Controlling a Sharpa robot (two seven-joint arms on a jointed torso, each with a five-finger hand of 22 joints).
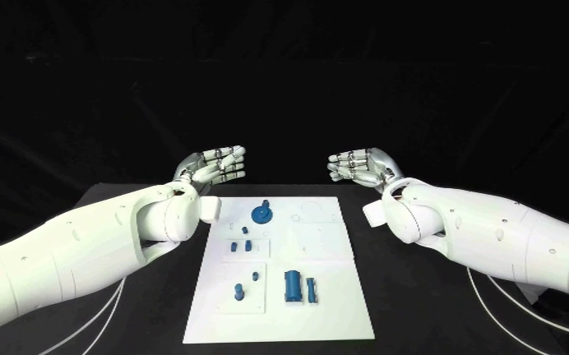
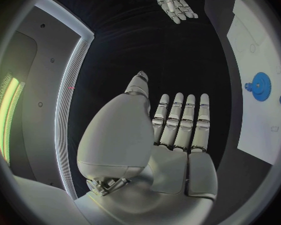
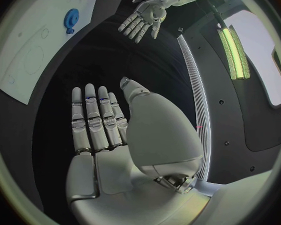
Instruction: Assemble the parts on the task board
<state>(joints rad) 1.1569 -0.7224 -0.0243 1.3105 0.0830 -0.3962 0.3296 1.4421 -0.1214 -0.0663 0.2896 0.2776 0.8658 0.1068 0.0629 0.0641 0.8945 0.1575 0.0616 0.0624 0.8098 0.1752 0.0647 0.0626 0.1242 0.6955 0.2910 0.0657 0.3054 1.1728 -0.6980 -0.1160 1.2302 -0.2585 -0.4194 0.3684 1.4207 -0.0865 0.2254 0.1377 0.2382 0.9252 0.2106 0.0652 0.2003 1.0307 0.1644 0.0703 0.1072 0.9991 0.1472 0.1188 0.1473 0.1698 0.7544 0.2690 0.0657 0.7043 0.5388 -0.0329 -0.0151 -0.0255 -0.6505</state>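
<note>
Blue parts [image 1: 293,286] lie on the task board [image 1: 332,322], nearer than both empty, spread hands [image 1: 214,165] [image 1: 365,166].

Black table [image 1: 131,207] flanks the task board [image 1: 326,289]; blue parts [image 1: 293,286] stand on it.

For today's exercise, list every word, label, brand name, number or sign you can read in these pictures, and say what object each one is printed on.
There is no text that can be read.
The task board carries only faint outline markings, no letters or numbers that can be made out.
The blue gear and the other blue parts show no labels.
The left hand and right hand show no brand or number.
</note>
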